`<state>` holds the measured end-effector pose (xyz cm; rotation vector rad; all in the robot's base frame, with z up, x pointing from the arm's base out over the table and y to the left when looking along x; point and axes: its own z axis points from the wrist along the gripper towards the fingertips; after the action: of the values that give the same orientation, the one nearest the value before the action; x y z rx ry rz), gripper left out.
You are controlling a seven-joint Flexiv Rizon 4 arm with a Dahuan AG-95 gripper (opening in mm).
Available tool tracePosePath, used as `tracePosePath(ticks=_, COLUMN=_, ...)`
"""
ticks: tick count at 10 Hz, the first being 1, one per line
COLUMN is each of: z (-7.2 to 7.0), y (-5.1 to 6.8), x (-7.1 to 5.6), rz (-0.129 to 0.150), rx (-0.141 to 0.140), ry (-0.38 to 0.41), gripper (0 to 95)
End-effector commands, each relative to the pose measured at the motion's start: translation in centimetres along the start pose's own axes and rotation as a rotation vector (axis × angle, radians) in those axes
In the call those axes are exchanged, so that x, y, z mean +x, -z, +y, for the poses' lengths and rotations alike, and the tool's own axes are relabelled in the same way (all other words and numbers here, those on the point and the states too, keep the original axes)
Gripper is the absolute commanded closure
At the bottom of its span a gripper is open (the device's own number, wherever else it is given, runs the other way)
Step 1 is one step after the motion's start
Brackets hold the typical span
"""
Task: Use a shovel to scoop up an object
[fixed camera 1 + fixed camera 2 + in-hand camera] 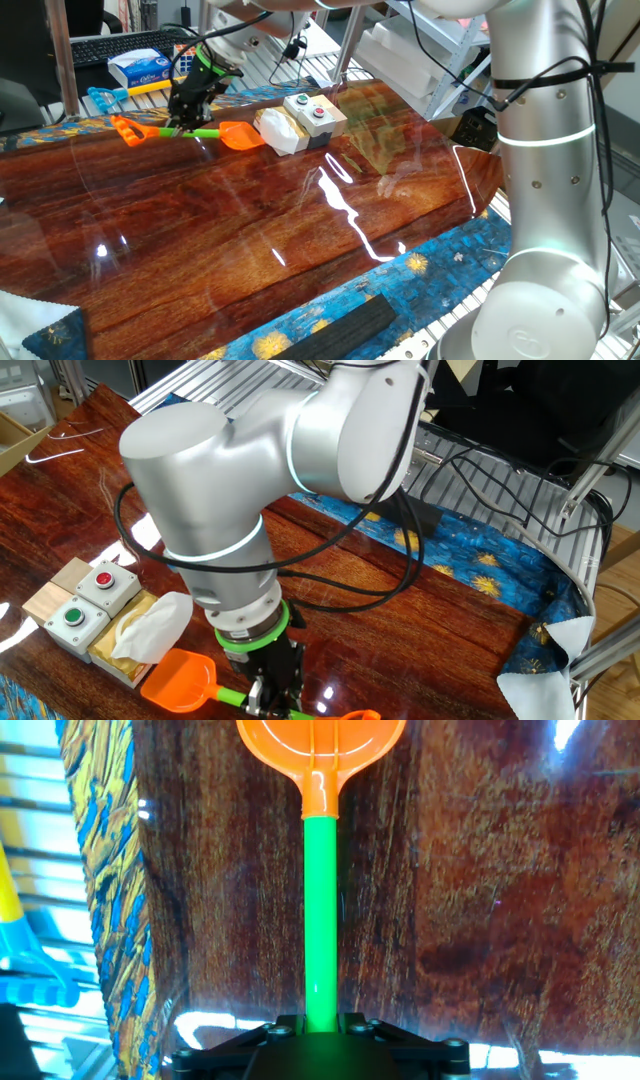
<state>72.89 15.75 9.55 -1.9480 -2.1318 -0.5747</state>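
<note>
At the far edge of the wooden table point(300, 250) my gripper point(186, 122) is down on the shovel point(190, 132), the fingers closed on its green shaft point(321, 910); on the hand view the shaft runs straight up the picture from between the jaws to the orange blade point(320, 745), so I read the grip as firm and centred. Shovel's long axis lies flat along the table's far side: on one fixed view the orange grip end point(128, 130) is to the picture's left, the blade point(240, 135) to the right, pointing at the object point(277, 130). Object is the white crumpled lump with a tan part, lying just beside the blade tip; from this side they look touching, though I cannot tell for sure. The other fixed view has the same line from the opposite side: blade point(180, 682) aimed at the white lump point(150, 630), the lump's edge seeming to overlap the blade's rim, gripper point(272, 695) low at the frame's bottom. Right behind the object sits a beige button box point(85, 600) with a red and a green button, pressed close against it. Blue patterned cloth point(330, 320) shows along the table's near edge.
</note>
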Motion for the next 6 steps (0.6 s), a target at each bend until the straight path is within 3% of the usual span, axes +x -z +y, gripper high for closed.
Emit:
tracePosePath(ticks=1, z=0.1, y=-0.1, x=-0.5, rz=0.003, rx=-0.004, ry=-0.038, gripper=95.0)
tracePosePath(ticks=4, z=-0.2, y=0.1, x=-0.9, rz=0.019, rx=-0.005, ry=-0.049, gripper=95.0)
tracePosePath(ticks=6, z=-0.5, y=0.7, x=-1.9, rz=0.047, rx=-0.007, ry=-0.03, gripper=95.0)
